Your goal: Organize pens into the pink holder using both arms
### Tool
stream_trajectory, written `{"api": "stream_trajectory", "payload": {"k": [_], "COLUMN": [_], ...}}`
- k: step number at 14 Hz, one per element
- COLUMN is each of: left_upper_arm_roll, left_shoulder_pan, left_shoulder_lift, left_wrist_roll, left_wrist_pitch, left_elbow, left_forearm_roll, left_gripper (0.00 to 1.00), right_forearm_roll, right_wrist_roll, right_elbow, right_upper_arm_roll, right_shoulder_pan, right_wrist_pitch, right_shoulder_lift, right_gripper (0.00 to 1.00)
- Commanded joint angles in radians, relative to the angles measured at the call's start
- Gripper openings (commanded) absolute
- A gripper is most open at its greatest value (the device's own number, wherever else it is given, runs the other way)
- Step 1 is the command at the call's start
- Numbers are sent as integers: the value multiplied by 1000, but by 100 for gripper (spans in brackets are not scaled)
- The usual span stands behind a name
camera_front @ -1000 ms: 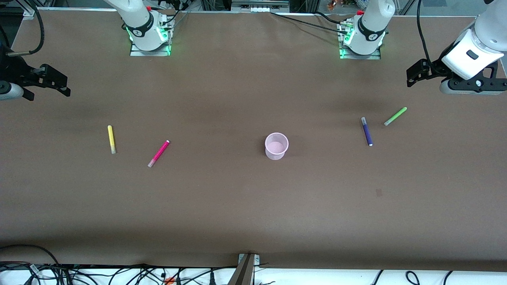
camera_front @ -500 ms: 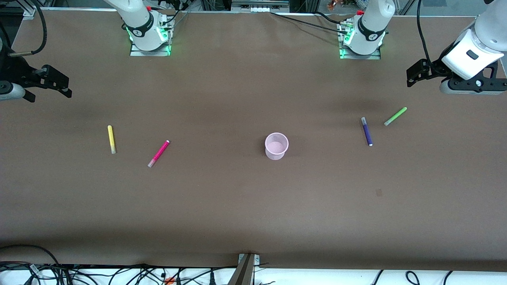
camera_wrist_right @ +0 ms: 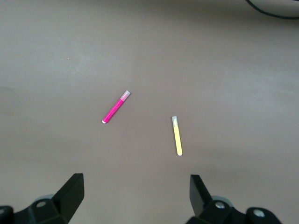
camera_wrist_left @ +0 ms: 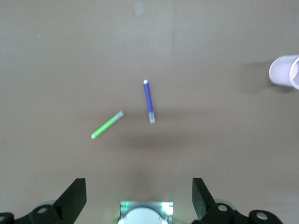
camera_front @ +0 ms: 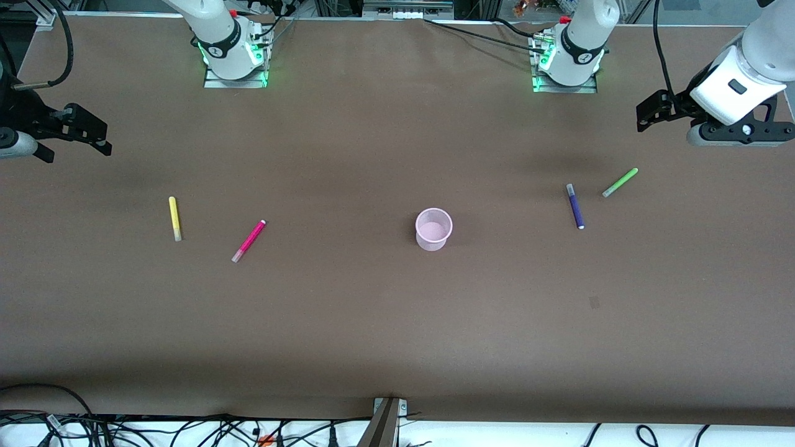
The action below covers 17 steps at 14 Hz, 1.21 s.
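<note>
At the upper right of the front view, the left gripper [camera_front: 649, 115] hangs over the table's edge at the left arm's end, jaws spread wide and holding nothing; its own wrist view shows both fingers [camera_wrist_left: 74, 198] apart with bare table between them. At the upper left edge, the right gripper [camera_front: 87, 133] hangs likewise over the right arm's end, wide open and empty.

Below the left gripper in the front frame lie the light green pen [camera_front: 620, 182], slanting, and the dark blue pen [camera_front: 575, 206], nearly upright in the frame, near each other but apart. Toward the right arm's end lie the yellow pen [camera_front: 175, 218], its long axis almost upright in the frame, and the magenta pen [camera_front: 249, 240], slanted. The pink holder [camera_front: 433, 229] stands upright and empty at mid-table, between the two pairs.

Each arm probably takes its own pair; the green pen lies closest to the left gripper, the yellow closest to the right.
</note>
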Motion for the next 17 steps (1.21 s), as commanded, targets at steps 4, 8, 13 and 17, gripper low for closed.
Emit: {"api": "stream_trajectory", "payload": {"k": [4, 8, 13, 17], "left_upper_arm_roll": [0, 0, 3, 0], "left_shoulder_pan": [8, 4, 51, 45], "left_shoulder_lift": [212, 360, 469, 467], "left_wrist_roll": [-78, -120, -134, -125], "left_wrist_pitch": [-25, 187, 582, 907], "left_elbow": [5, -54, -223, -461], "left_forearm_roll": [-3, -3, -1, 0], "left_gripper": [100, 100, 100, 100], "right_forearm_roll": [19, 19, 21, 21], "right_wrist_roll": [-7, -5, -5, -5], "right_elbow": [10, 9, 9, 10], "right_upper_arm_roll": [4, 5, 8, 8], "right_shoulder_pan": [-7, -7, -5, -4], "right_wrist_pitch": [-10, -11, -10, -8], "right_shoulder_lift": [5, 5, 5, 5], "right_gripper": [100, 100, 100, 100]}}
